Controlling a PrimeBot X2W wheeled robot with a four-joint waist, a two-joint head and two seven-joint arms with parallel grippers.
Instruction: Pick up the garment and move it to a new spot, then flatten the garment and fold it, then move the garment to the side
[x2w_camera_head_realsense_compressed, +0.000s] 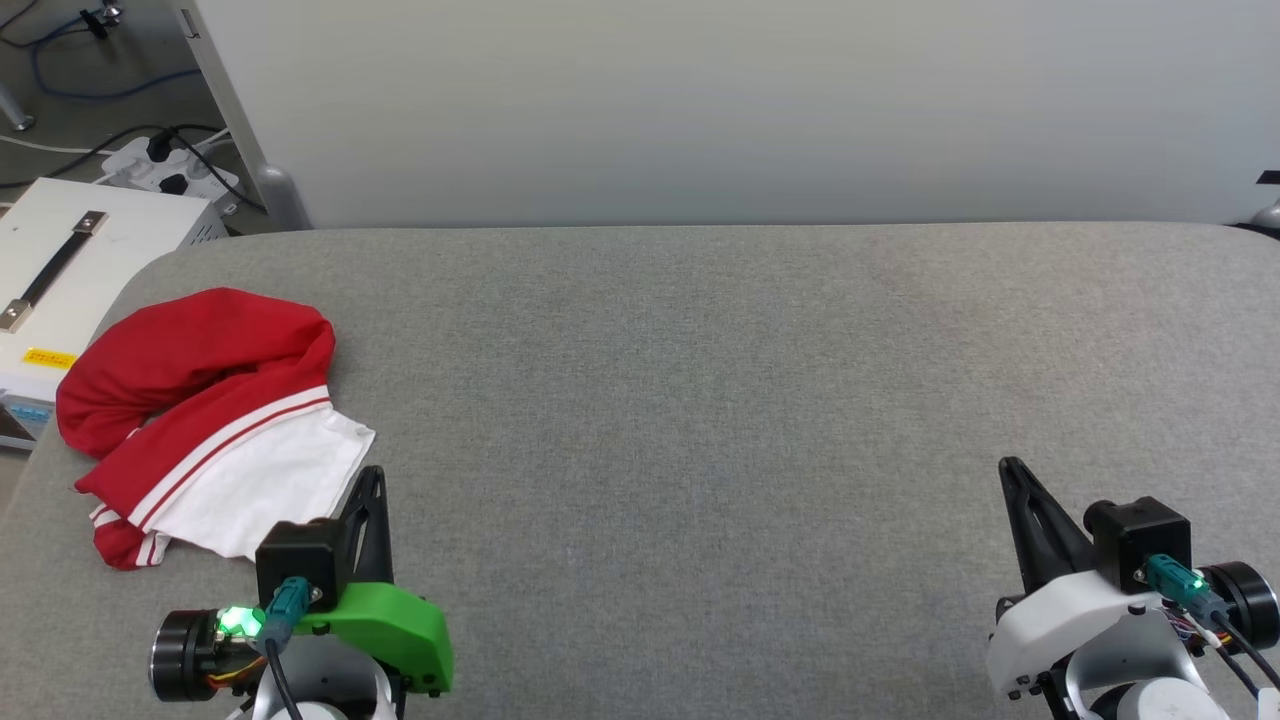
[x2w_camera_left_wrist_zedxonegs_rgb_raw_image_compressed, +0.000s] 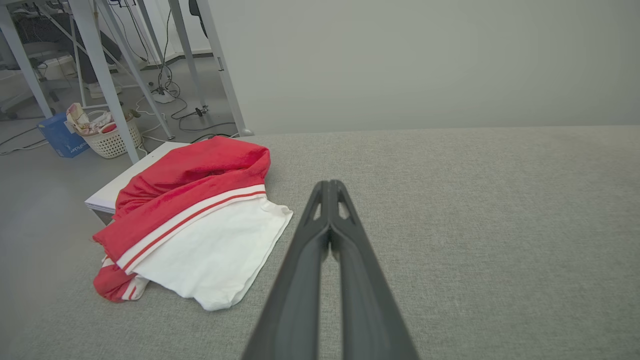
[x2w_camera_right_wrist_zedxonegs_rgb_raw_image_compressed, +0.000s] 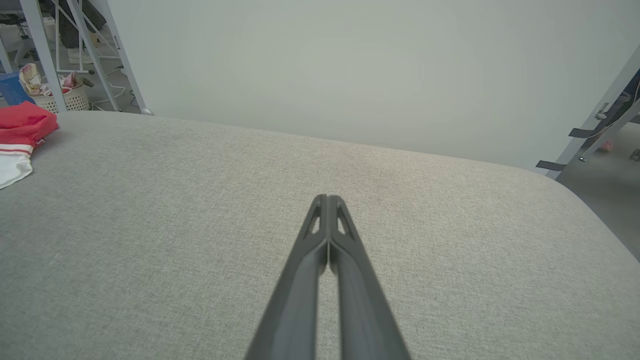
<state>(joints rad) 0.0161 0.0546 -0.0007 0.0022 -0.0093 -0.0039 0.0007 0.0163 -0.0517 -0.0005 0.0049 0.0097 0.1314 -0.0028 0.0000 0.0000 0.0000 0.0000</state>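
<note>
I see the red jersey T-shirt with white sleeve and red-white striped trim (x2w_camera_head_realsense_compressed: 190, 420) crumpled at the left of the head frame, by the left edge of the grey fabric-topped table (x2w_camera_head_realsense_compressed: 700, 400). My left gripper (x2w_camera_head_realsense_compressed: 372, 478), lower left, has its fingers pressed together and holds nothing. It's near the white sleeve, not touching. My right gripper (x2w_camera_head_realsense_compressed: 1010, 470), lower right, is likewise closed and empty, well apart from the shirt. My read: the cloth is light, soft and limp. It'll sag and unfurl when lifted, isn't fragile, and will probably drag on the fabric top. I'd pinch the striped trim band or the bunched red ridge, where layers stack thick; a single white layer may slip out.
</note>
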